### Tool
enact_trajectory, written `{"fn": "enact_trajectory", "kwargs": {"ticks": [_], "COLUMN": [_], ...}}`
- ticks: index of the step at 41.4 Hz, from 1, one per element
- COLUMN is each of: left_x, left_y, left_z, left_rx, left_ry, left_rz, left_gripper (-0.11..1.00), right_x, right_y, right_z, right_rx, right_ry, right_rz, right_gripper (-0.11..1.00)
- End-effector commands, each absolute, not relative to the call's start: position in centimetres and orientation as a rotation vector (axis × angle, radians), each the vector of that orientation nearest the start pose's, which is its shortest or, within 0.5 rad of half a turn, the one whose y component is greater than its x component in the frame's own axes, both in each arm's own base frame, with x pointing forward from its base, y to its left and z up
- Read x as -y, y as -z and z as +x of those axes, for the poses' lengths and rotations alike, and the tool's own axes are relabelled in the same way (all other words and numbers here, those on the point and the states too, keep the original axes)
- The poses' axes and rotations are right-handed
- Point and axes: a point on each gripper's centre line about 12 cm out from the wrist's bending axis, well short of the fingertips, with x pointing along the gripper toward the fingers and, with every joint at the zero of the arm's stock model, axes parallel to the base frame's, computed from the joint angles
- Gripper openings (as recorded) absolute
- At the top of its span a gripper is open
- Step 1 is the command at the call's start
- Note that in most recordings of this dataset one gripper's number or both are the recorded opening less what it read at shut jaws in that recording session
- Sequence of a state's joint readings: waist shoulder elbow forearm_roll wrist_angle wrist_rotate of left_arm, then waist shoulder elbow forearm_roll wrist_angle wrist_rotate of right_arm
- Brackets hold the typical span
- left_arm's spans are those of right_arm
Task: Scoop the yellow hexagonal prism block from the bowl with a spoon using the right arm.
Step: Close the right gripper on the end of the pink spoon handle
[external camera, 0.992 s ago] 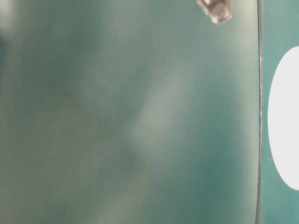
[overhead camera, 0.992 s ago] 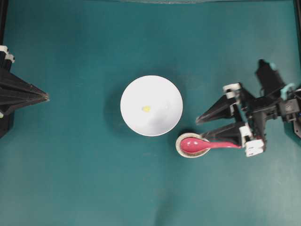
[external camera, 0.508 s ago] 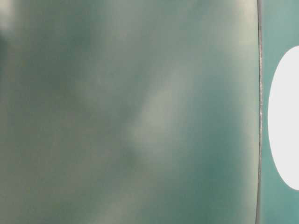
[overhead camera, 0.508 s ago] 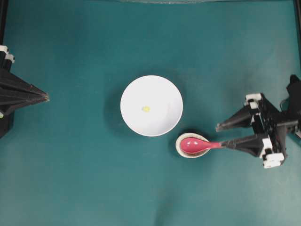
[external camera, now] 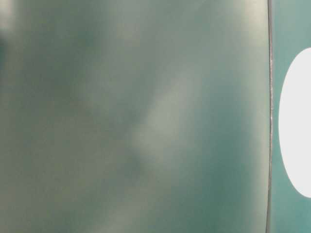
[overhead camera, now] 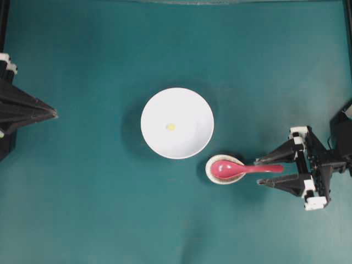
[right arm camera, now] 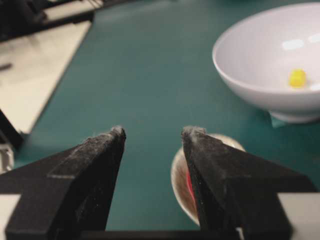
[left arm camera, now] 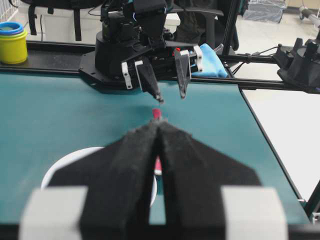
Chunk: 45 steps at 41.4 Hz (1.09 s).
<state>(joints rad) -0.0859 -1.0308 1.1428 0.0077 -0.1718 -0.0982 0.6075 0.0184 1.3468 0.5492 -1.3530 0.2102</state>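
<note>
While the right end effector [overhead camera: 268, 171] hangs spread around the spoon [overhead camera: 237, 168] handle, a skewed pinch could tip it off its rest [overhead camera: 210, 175]; yellow block [overhead camera: 171, 127] waits in the bowl [overhead camera: 165, 147].

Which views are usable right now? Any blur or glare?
Overhead: sharp and evenly lit; bowl, block and spoon are all clear. Table-level: a defocused green haze, only a white bowl edge at right. Right wrist: pincer fingertips soft, bowl shows glare patches.
</note>
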Motion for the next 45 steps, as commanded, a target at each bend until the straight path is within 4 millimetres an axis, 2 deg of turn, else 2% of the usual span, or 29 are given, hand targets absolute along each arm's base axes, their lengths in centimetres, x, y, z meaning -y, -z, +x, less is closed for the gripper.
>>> {"fn": "enact_trajectory", "kwargs": {"ticks": [1, 20, 45], "left_x": [1.7, 1.7, 1.7], "left_y": [-31.8, -31.8, -31.8], "left_z": [19.1, 19.1, 19.1], "left_rx": [0.085, 0.086, 0.088], "left_ry": [0.093, 0.095, 0.093], "left_rz": [-0.097, -0.098, -0.098], "left_gripper": [0.01, 0.01, 0.01], "right_x": [-8.2, -7.4, -7.9], "right_y": [-12.4, -9.7, -7.6], "right_z": [22.1, 21.9, 21.9], "right_rx": [-0.052, -0.115, -0.221], "right_ry": [-0.057, 0.012, 0.01], "right_rz": [0.306, 0.229, 0.194], "right_gripper": [0.55, 0.55, 0.55]}}
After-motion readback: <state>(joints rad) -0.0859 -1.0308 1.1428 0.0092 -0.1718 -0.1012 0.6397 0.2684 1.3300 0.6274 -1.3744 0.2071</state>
